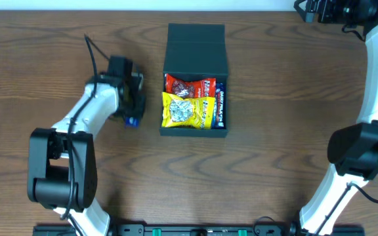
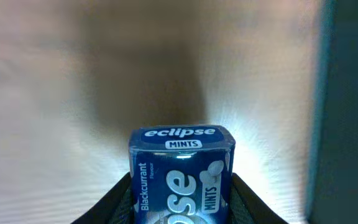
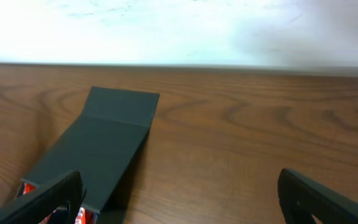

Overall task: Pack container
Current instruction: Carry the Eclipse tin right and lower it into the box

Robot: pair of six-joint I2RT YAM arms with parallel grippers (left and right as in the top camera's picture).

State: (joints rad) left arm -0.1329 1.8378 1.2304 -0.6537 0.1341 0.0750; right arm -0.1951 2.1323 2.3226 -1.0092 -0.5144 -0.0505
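A small blue rectangular Eclipse mints box [image 2: 182, 180] is clasped upright between the left fingers [image 2: 112, 206], over the brown wooden surface [image 1: 274, 131]. To the right of these fingers, near but apart, the dark teal-green square cardboard container [image 1: 195, 49] is seen with its flap lid raised. A red packet [image 1: 189, 85], a yellow packet [image 1: 186, 110] and a dark blue packet [image 1: 220, 105] are held inside. The right fingers [image 3: 319, 199] are spread wide with nothing between them. The container lies ahead of them, to their left.

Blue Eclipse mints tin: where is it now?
Overhead view: the blue Eclipse mints tin is held in the left gripper, just left of the open dark teal-green cardboard box, not in it.
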